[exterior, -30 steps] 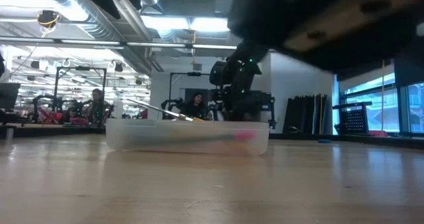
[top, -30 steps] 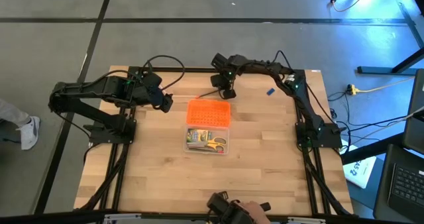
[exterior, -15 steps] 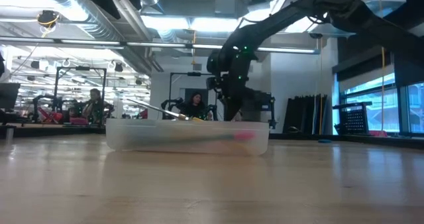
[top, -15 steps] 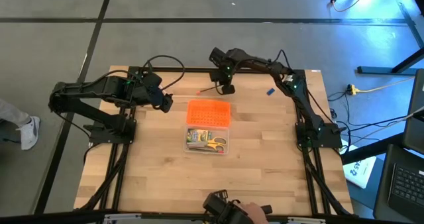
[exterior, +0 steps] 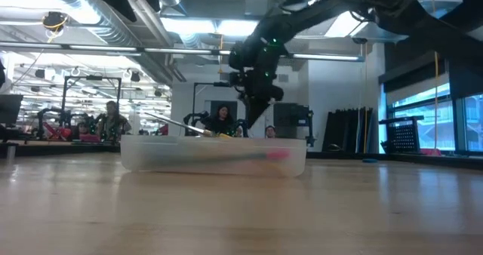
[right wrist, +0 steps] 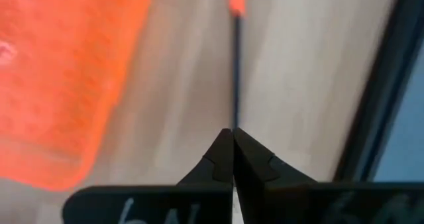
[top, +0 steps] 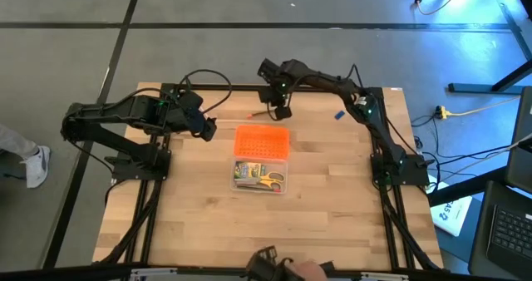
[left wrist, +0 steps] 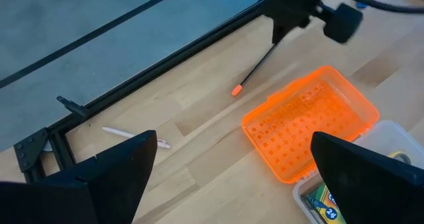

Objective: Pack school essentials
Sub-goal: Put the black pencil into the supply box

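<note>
Right gripper [right wrist: 232,139] pinched shut, empty, above red-tipped pencil [left wrist: 255,66] lying on table. Left gripper [left wrist: 232,159] wide open, empty, near orange lid [top: 262,140].

A robotics lab/workshop: exposed ceiling ducts [exterior: 113,13] w/ strip lights, more robot rigs [exterior: 211,108] far behind, people [exterior: 112,119] at workbenches, concrete floor [top: 208,7].
</note>
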Controlling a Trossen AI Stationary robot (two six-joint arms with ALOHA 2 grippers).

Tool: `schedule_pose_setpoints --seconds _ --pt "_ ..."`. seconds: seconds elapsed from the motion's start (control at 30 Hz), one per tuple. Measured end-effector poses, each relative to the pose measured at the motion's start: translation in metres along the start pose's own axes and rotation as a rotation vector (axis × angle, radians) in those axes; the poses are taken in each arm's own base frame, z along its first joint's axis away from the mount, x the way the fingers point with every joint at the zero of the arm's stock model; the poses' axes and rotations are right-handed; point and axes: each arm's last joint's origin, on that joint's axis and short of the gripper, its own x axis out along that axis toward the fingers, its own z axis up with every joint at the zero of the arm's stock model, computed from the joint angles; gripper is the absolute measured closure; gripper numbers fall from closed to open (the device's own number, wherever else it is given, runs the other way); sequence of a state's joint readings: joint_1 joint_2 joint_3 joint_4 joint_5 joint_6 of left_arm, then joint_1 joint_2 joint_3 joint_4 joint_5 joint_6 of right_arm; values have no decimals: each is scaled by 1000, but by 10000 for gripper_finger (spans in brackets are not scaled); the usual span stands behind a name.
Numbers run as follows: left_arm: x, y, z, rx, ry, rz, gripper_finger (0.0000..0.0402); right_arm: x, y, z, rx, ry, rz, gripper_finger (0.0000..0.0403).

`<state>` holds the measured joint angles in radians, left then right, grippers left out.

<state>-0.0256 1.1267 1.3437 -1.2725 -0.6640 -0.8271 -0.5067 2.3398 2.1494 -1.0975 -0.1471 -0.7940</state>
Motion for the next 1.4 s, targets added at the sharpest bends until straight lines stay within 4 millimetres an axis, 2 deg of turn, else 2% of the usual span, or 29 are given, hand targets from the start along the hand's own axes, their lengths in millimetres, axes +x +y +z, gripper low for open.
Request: schedule_pose_setpoints --seconds 0.2,0.43,0.57,0.93,1.0,1.13,1.4 --pt "0 0 0 0 0 0 8 5 23 35 -89 -87 -40 401" --pt "0 0 0 0 2 -2 8 6 25 55 -39 -276 -48 397" --pt "0 0 0 1 11 -11 8 4 22 58 -49 -322 -69 372" --pt "0 -1 -1 3 18 -17 8 7 20 57 -41 -312 -90 254" --pt "0 -1 -1 3 18 -17 8 11 18 54 -9 -292 -81 245" --pt "0 -1 -1 4 19 -16 8 34 15 47 45 -236 -50 242" --pt "0 0 -1 7 22 -14 8 64 12 44 52 -170 -104 241"
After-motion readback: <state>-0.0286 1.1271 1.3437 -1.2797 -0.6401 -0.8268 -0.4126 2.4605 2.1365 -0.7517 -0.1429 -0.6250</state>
